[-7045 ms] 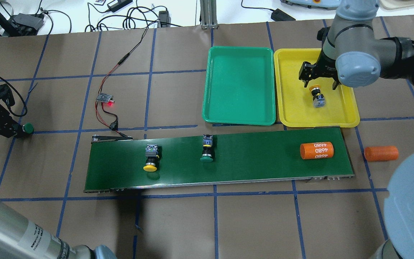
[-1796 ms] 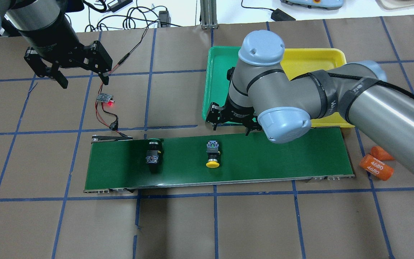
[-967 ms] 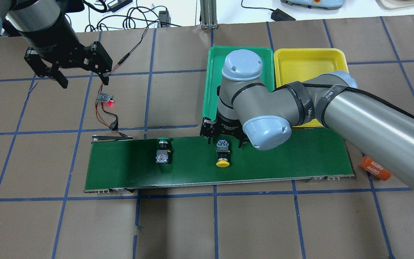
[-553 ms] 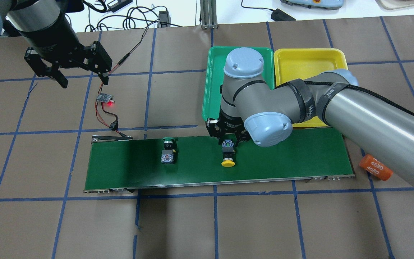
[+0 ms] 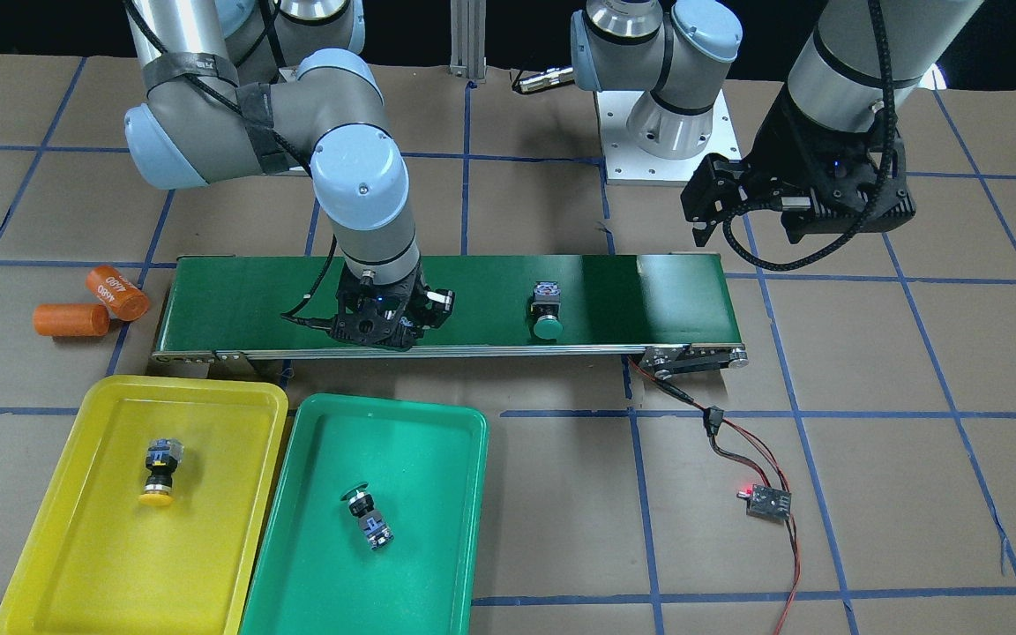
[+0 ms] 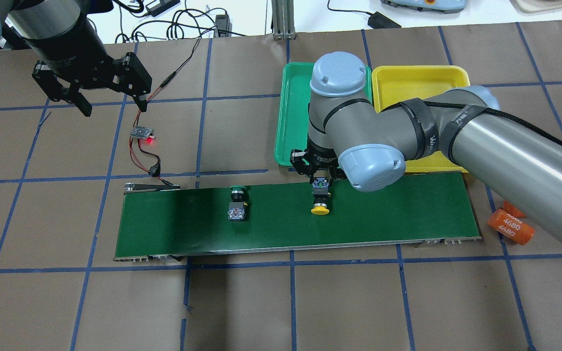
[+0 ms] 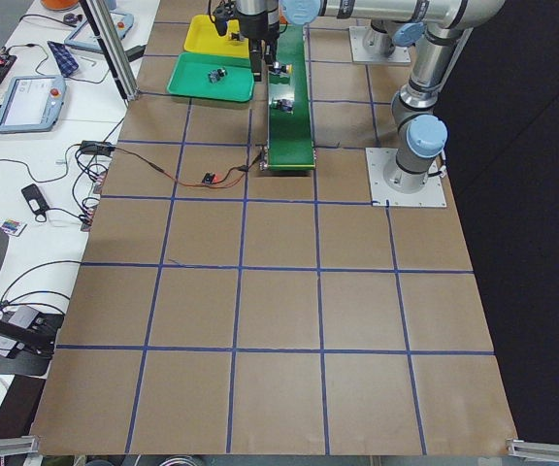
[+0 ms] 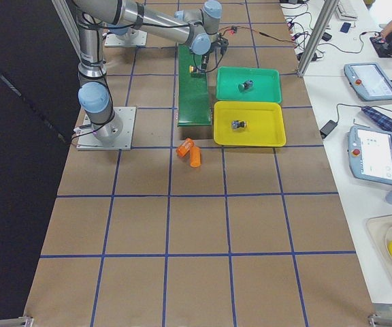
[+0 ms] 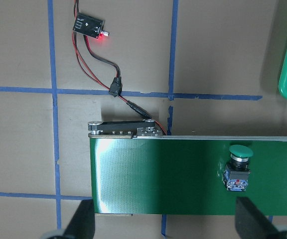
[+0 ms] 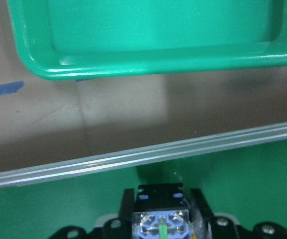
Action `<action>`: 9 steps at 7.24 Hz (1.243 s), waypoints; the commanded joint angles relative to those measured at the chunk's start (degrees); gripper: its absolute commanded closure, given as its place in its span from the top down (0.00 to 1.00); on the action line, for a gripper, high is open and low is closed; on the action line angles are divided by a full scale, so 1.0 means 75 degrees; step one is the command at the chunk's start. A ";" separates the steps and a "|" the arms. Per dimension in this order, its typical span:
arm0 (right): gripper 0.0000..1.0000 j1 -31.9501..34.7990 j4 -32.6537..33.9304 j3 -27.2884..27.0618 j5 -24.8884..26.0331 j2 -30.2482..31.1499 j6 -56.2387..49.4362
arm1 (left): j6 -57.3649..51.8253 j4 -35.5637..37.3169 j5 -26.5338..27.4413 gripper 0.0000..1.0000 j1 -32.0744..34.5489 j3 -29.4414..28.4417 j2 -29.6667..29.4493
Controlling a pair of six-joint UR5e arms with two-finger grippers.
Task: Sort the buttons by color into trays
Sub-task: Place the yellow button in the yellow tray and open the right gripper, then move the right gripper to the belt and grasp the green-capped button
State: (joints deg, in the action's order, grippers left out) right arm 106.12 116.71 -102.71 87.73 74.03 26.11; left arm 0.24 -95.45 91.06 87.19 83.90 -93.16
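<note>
My right gripper (image 6: 321,181) is low over the dark-green conveyor belt (image 6: 408,214) and shut on the body of a yellow-capped button (image 6: 320,209). The right wrist view shows that body (image 10: 161,213) between the fingers. A green-capped button (image 6: 237,201) lies on the belt to its left and also shows in the left wrist view (image 9: 238,169). One yellow-capped button (image 5: 158,476) lies in the yellow tray (image 5: 182,388). One green-capped button (image 5: 367,516) lies in the green tray (image 5: 384,407). My left gripper (image 6: 113,106) is open and empty, high above the table's far left.
Two orange cylinders marked 4680 (image 6: 510,227) lie on the table past the belt's right end. A small sensor board with a red light (image 6: 143,132) and its wires lie behind the belt's left end. The trays stand side by side behind the belt.
My right gripper came from the yellow tray across to the belt and shut on the yellow-capped button. Both belt buttons have ridden to the right. My left gripper has moved far up and sideways.
</note>
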 commanded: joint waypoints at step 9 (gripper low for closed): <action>1.00 -0.2840 0.0684 0.1214 0.0291 -0.0921 -0.3048 | 0.0004 0.0199 0.0022 1.00 0.0012 0.0016 -0.0024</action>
State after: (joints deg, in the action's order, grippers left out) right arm 84.68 123.95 -93.23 90.02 64.64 2.96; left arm 0.26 -93.98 91.23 87.27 83.98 -93.31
